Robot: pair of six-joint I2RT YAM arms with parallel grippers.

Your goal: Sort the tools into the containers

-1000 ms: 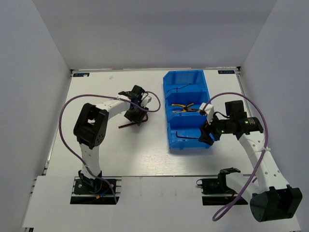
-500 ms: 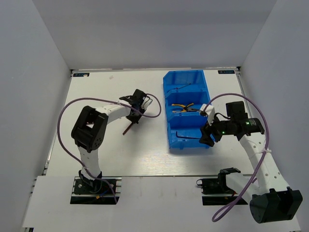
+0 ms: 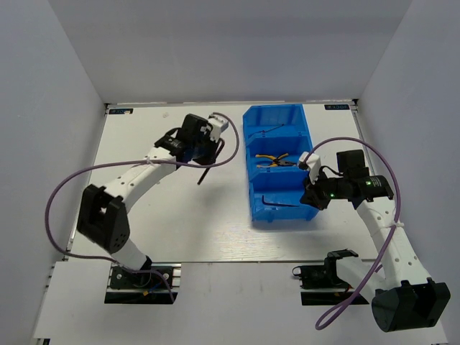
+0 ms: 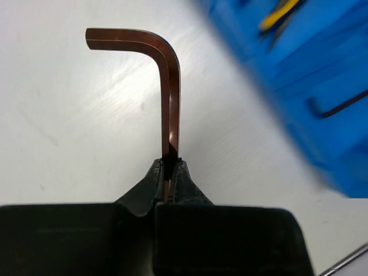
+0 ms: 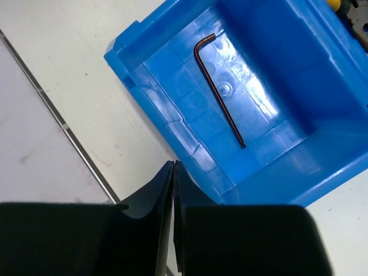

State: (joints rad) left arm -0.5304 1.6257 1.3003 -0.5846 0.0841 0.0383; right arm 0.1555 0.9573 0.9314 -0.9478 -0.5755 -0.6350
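My left gripper [image 3: 202, 154] is shut on the long leg of a brown L-shaped hex key [image 3: 204, 173], which hangs above the table left of the blue three-compartment bin [image 3: 249, 167]. The left wrist view shows the key [image 4: 171, 86] pinched at my fingertips [image 4: 170, 164], its short leg pointing left. Yellow-handled pliers [image 3: 277, 159] lie in the middle compartment. A second hex key [image 3: 280, 202] lies in the near one. My right gripper [image 3: 310, 195] hovers at the bin's near right corner, shut on nothing. The right wrist view shows that key [image 5: 218, 92] beyond my closed fingertips [image 5: 173, 167].
A thin dark tool [image 3: 269, 130] lies in the bin's far compartment. Purple cables [image 3: 68, 188] loop beside both arms. White walls enclose the table on three sides. A metal strip [image 5: 57, 121] runs along the table near the bin's corner.
My left gripper shut on the hex key, lifted it off the table and carried it up toward the far side. The right gripper's jaws closed above the bin's near corner.
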